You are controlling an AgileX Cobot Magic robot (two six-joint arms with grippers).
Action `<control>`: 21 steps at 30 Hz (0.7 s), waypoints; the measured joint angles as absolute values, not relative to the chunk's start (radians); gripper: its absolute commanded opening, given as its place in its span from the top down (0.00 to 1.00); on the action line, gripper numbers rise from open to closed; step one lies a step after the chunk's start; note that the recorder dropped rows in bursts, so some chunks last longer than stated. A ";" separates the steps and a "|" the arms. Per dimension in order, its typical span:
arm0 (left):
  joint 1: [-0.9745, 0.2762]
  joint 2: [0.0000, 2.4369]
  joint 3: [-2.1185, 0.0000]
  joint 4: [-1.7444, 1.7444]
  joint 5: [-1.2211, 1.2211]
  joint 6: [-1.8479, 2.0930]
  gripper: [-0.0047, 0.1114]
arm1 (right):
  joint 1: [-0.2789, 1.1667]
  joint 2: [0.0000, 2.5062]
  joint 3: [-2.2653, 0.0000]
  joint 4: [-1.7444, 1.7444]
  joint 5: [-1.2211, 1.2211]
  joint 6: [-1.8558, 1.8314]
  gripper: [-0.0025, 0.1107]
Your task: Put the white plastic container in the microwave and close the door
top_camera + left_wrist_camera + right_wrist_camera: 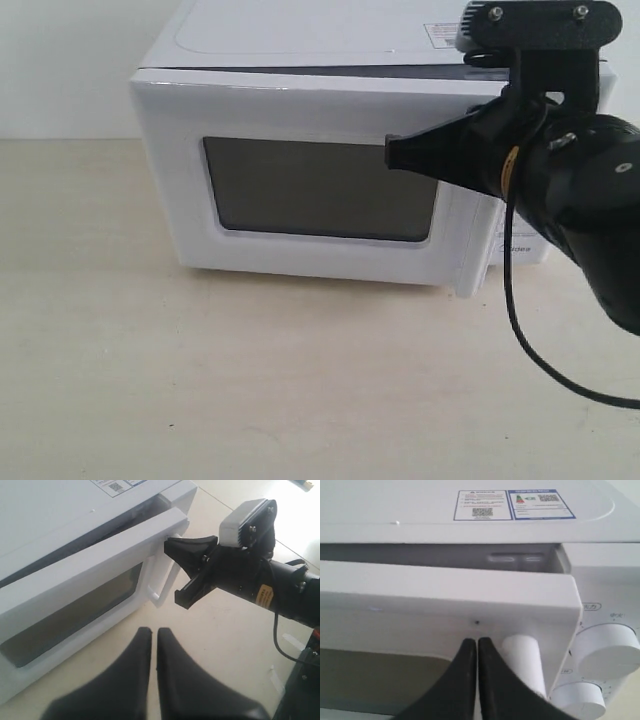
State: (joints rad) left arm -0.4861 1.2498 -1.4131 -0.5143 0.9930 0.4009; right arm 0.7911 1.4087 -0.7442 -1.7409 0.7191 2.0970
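The white microwave point(300, 35) stands on the table with its door point(300, 110) swung almost to; a narrow dark gap still shows along the door's top edge point(445, 557). My right gripper point(392, 152) is shut, its tips point(473, 642) against the door's front, just beside the vertical white handle point(522, 660). My left gripper point(150, 631) is shut on nothing and hangs over the bare table in front of the door. The left wrist view also shows the right gripper point(170, 547) at the handle point(162, 580). The white plastic container is out of view.
Two round white knobs point(607, 647) point(580, 700) sit on the control panel right of the handle. The beige table point(250, 380) spreads out in front of the microwave. A black cable point(530, 340) hangs from the right arm.
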 measured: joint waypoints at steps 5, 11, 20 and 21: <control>-0.486 1.250 -1.413 -0.514 0.993 0.401 0.92 | 0.746 1.409 -0.763 -1.743 0.661 2.097 0.98; -0.486 1.250 -1.413 -0.514 0.993 0.401 0.92 | 0.730 1.436 -0.807 -1.741 0.664 2.097 0.98; -0.486 1.250 -1.413 -0.514 0.993 0.401 0.92 | 0.730 1.526 -0.843 -1.720 0.641 2.097 0.98; -0.486 1.250 -1.413 -0.514 0.993 0.401 0.92 | 0.732 1.530 -0.848 -1.717 0.641 2.097 0.98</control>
